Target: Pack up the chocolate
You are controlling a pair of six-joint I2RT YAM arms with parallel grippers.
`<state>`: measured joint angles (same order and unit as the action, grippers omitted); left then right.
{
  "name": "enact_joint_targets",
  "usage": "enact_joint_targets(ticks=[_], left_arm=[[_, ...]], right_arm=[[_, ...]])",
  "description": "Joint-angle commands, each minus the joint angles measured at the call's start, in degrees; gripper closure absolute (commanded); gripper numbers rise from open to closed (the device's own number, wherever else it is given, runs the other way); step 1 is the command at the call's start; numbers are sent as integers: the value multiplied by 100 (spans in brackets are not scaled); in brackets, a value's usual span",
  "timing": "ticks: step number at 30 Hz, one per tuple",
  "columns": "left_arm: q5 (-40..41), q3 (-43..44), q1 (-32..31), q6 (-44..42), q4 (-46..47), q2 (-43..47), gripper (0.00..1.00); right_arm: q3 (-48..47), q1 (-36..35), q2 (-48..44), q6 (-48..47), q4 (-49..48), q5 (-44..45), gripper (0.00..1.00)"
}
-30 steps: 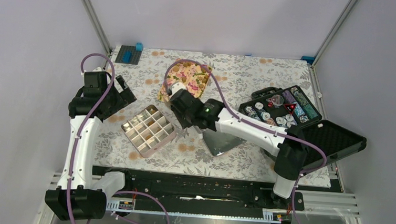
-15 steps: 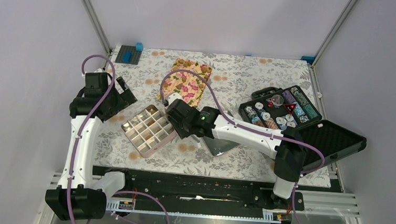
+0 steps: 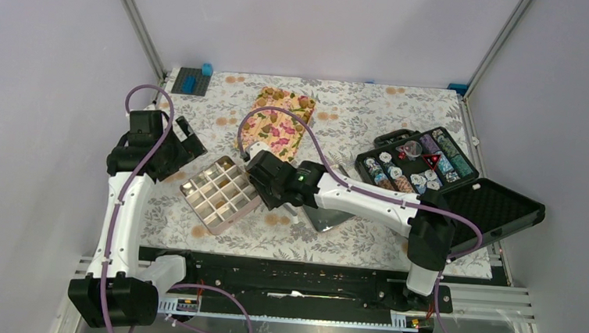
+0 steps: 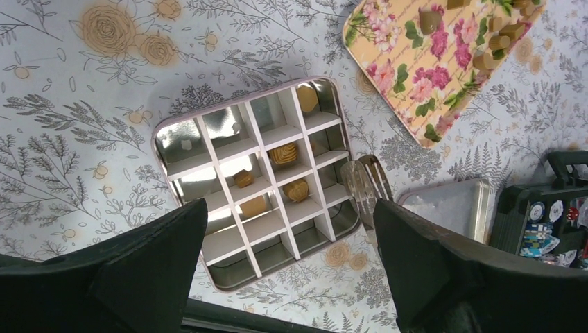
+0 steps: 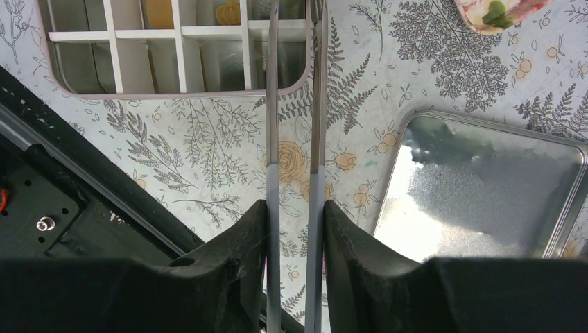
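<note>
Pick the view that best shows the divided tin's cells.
Left wrist: nearly the whole divided tin, cells visible from above, some holding chocolate. Top external shows it small, one corner under the right arm. Right wrist catches only one edge.

**Soft light, glare on metal**

The overhead view is bright and evenly lit, with faint shadows under the arms. The tin lid (image 5: 485, 187) throws back white glare, and the cells of the divided tin (image 4: 225, 125) gleam. The tongs (image 5: 272, 104) shine in streaks. The left gripper (image 4: 289, 208) and right gripper (image 5: 295, 208) loom dark and blurred at their views' lower edges.
</note>
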<state>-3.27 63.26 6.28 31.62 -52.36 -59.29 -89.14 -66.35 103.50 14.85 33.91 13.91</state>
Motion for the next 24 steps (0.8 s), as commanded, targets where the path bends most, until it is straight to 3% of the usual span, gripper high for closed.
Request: enact_joint_targets(ticks=[1, 24], left_arm=[[-241, 29, 31, 99, 372, 64, 1], [-259, 20, 26, 90, 339, 111, 1]], right_arm=[[-32, -85, -156, 62, -173, -68, 65], [126, -371, -483, 120, -46, 488, 65]])
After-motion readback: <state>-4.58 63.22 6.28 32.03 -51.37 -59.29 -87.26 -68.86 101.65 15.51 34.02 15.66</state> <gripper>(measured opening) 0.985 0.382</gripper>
